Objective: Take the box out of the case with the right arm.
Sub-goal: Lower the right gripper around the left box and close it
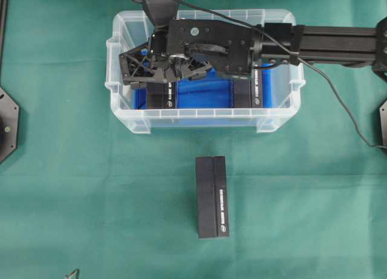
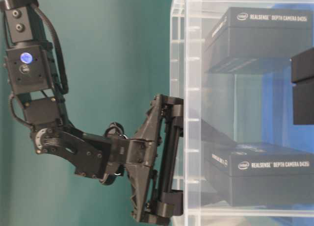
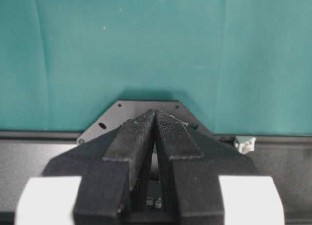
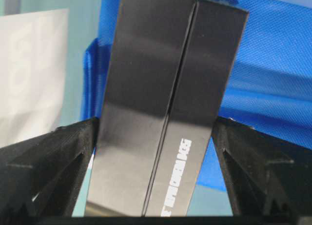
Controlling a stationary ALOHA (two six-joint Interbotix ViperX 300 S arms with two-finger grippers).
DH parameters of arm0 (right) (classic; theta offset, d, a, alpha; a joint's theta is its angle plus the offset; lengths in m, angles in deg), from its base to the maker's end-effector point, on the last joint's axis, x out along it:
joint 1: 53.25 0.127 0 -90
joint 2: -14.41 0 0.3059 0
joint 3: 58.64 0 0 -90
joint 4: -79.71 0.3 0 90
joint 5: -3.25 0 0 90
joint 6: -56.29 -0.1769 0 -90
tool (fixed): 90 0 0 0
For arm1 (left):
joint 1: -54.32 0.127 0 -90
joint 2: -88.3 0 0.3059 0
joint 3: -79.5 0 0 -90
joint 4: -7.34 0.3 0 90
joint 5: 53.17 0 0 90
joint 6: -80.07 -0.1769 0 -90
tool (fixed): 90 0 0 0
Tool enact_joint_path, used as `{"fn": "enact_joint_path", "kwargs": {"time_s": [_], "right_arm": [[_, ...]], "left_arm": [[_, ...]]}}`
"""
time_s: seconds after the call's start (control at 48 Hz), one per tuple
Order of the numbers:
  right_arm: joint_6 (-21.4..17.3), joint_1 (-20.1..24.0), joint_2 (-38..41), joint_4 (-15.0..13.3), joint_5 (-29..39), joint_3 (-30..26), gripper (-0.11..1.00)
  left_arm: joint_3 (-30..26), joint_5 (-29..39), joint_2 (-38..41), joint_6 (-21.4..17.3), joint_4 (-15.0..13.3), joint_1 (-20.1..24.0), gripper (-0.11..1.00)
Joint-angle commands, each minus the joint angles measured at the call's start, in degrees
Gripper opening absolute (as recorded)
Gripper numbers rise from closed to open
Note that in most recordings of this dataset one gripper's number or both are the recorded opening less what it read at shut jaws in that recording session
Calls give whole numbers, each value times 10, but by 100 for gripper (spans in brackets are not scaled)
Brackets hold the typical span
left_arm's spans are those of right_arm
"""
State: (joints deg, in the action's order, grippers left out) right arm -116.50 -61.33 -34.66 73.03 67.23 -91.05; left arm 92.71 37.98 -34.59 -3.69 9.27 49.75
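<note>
Right claw (image 1: 145, 70), black and lattice-framed, reaches into the left part of the clear plastic rectangular case (image 1: 124, 118), jaws apart astride a black rectangular box (image 4: 165, 112) standing on the blue lining. Left claw (image 3: 155, 118): jaws together over the green-covered bench (image 3: 122, 44).

- The overhead view looks straight down on the green table (image 1: 72, 188), taking in the whole clear case (image 1: 127, 118) and the right arm (image 1: 338, 43) reaching in from the right edge.
- The table-level view sits low and close beside the case (image 2: 189, 113), looking sideways through its clear wall; its picture appears turned on its side.
- The left wrist view looks along its own closed fingers (image 3: 134, 142) toward bare green cloth.
- The right wrist view looks very closely down a black box (image 4: 161, 117) above the blue lining (image 4: 273, 88).
- The overhead, table-level and right wrist views share the case interior.
</note>
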Motion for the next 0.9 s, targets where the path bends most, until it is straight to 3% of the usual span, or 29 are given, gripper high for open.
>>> {"fn": "enact_joint_path", "kwargs": {"time_s": [0.0,0.438,0.521,0.625,0.875], "right_arm": [[1,-1,-12,3,-5,-6,94],[-4,-2,-11,19,-1,-5,93],[-5,-2,-11,20,3,-5,88],[-12,-2,-11,20,4,-6,72],[-16,-1,-11,25,4,-7,72]], "left_arm": [[-11,-3,3,0,-1,-1,0],[-11,-3,3,0,-1,-1,0],[-11,-3,3,0,-1,-1,0],[-11,-3,3,0,-1,-1,0],[-11,-3,3,0,-1,-1,0]]}}
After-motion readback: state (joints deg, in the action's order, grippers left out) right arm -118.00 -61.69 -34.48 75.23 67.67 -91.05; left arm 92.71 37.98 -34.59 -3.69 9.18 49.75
